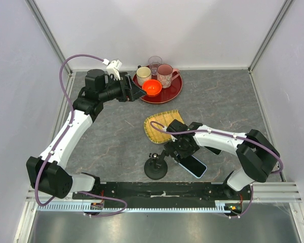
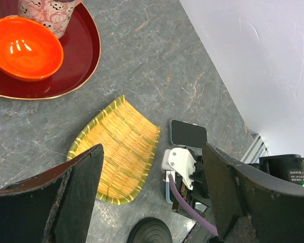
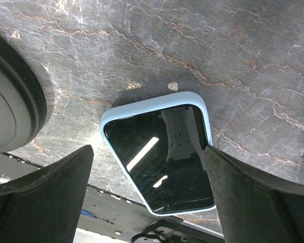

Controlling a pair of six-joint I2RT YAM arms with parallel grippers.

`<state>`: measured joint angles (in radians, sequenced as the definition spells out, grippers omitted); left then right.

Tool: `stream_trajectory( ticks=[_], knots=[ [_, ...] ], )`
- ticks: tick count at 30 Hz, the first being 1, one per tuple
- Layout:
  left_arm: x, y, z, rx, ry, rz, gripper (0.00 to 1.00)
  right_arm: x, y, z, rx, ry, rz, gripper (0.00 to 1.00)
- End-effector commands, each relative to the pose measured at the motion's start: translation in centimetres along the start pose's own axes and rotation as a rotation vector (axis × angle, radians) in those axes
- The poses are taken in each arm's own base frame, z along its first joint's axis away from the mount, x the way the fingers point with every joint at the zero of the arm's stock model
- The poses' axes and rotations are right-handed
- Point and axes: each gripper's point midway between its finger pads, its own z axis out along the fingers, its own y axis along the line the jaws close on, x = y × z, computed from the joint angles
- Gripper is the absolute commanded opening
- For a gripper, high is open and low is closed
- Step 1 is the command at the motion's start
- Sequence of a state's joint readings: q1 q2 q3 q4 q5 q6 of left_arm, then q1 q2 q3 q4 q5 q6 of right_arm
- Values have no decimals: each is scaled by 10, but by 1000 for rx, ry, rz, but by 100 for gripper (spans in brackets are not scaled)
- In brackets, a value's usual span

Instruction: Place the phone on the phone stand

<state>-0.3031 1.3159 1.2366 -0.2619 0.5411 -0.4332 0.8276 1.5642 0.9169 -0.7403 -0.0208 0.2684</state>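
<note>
Pale-blue phone [image 3: 159, 152] flat on table [image 1: 218, 101] beside stand [image 1: 155, 168], beneath wide-spread right gripper [image 3: 149, 187]; left gripper [image 2: 152, 195] likewise spread.

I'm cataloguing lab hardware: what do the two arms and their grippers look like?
Both the left arm and right arm have white link shells between bulky black joints. A thin purple cable loops along each. The left gripper and right gripper have broad, matte black fingers; a white bracket sits on the left wrist.
</note>
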Motion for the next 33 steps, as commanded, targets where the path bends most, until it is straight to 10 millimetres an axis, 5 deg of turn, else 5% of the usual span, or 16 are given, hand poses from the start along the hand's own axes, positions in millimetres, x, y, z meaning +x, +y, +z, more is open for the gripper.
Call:
stream_trajectory(
  ticks=[1, 22, 33],
  knots=[
    [-5, -8, 1, 44, -11, -17, 84, 0, -10, 8, 77, 15, 22, 98],
    [-4, -10, 2, 59, -7, -29, 84, -19, -30, 3, 277, -22, 19, 98],
    [-5, -11, 2, 65, -7, -29, 84, -18, -15, 12, 115, -23, 56, 98]
  ],
)
